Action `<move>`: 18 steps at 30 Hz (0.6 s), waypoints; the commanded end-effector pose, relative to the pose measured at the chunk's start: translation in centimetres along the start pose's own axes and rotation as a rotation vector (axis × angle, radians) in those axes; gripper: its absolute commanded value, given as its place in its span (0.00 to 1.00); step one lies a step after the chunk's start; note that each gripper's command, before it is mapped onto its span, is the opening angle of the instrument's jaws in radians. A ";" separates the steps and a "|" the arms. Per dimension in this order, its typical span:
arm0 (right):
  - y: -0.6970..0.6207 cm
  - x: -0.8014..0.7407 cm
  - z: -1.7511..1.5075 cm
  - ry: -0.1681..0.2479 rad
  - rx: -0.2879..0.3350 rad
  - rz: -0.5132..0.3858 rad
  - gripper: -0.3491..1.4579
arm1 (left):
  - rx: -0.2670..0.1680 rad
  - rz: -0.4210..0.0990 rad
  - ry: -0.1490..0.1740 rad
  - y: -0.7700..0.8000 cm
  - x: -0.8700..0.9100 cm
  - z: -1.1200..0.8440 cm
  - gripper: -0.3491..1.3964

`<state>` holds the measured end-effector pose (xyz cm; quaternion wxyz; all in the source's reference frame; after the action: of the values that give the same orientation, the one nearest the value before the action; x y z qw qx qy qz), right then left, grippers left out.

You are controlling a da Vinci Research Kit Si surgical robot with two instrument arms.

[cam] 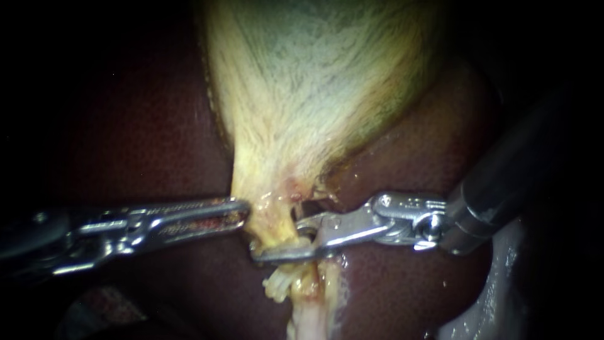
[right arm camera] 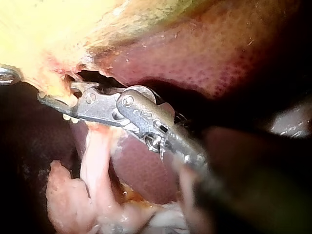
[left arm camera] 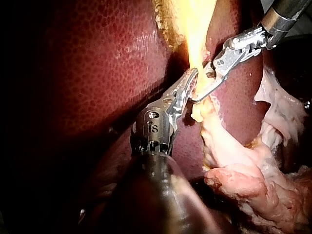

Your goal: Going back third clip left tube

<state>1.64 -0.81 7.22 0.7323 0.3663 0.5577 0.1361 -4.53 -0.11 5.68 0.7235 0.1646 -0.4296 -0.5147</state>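
1. Endoscope: the left instrument (cam: 242, 213) has its jaws clamped on the neck of the gallbladder (cam: 314, 94). The right instrument (cam: 280, 242) has its jaws apart, with the tube (cam: 308, 296) between them just under that neck, over the liver (cam: 138, 126).
2. Left wrist: the left jaws pinch the neck, and the right jaws straddle the tube just beside them.
3. Right wrist: the parted jaws sit at the tube's top. I can't make out a clip.
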 end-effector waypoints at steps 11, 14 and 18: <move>0.01 0.01 0.01 -0.009 -0.004 0.001 0.04 | 0.001 0.000 0.000 0.00 0.00 0.00 0.00; 0.02 0.01 0.02 -0.010 -0.004 -0.070 0.32 | 0.001 0.000 0.000 0.00 0.00 0.00 0.00; 0.04 0.02 0.04 -0.011 -0.005 -0.111 0.43 | 0.001 0.000 0.000 0.00 0.00 0.00 0.00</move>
<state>1.69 -0.78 7.24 0.7434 0.3323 0.5731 0.0920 -4.53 -0.11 5.67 0.7236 0.1649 -0.4297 -0.5144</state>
